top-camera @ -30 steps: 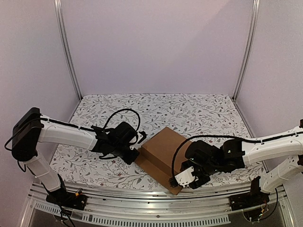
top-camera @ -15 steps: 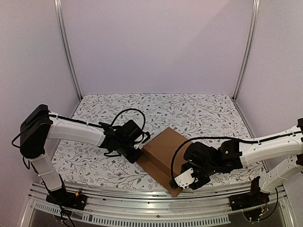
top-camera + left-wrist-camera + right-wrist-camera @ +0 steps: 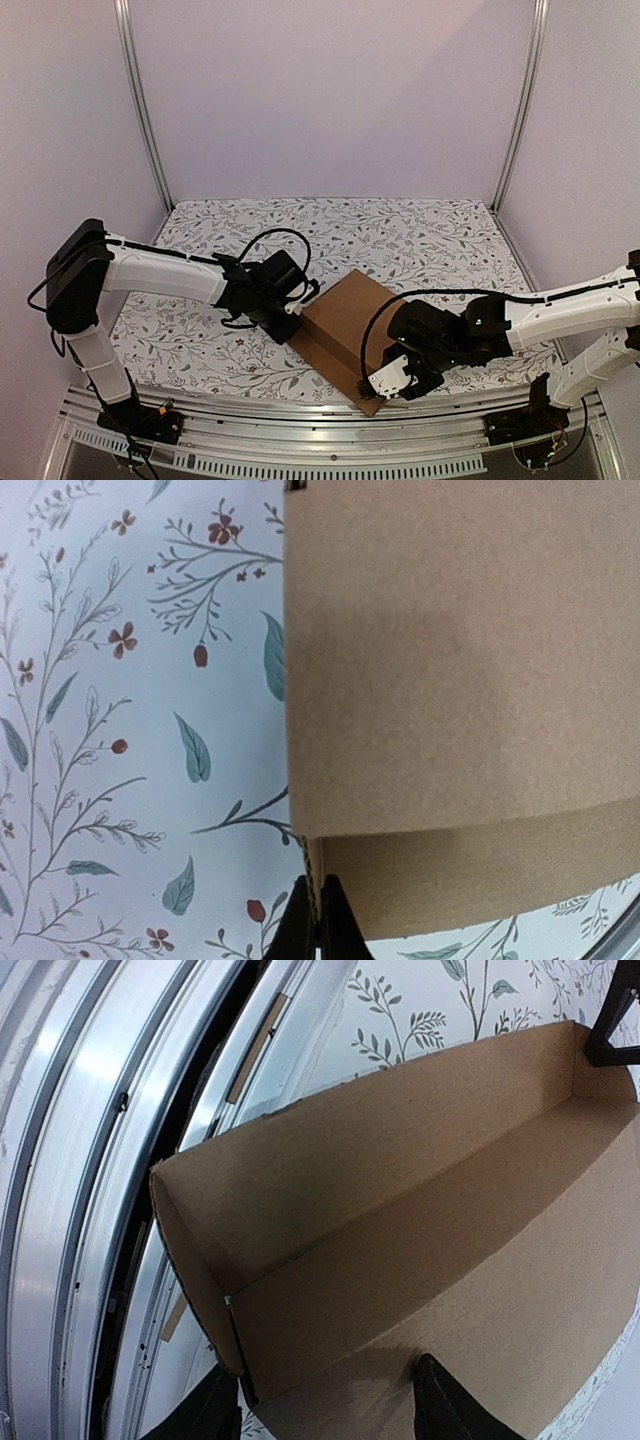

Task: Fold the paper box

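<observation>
Brown paper box [image 3: 345, 320] (corner), left gripper [image 3: 318, 900] — pinching

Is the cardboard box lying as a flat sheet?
No, the cardboard box has upright walls that meet at a corner in the right wrist view.

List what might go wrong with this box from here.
The left end effector pinches only a thin edge of the box; the cardboard may slip out or tear.
The box's near corner sits by the metal rail; a push from the open right end effector may shove it over the edge.
</observation>
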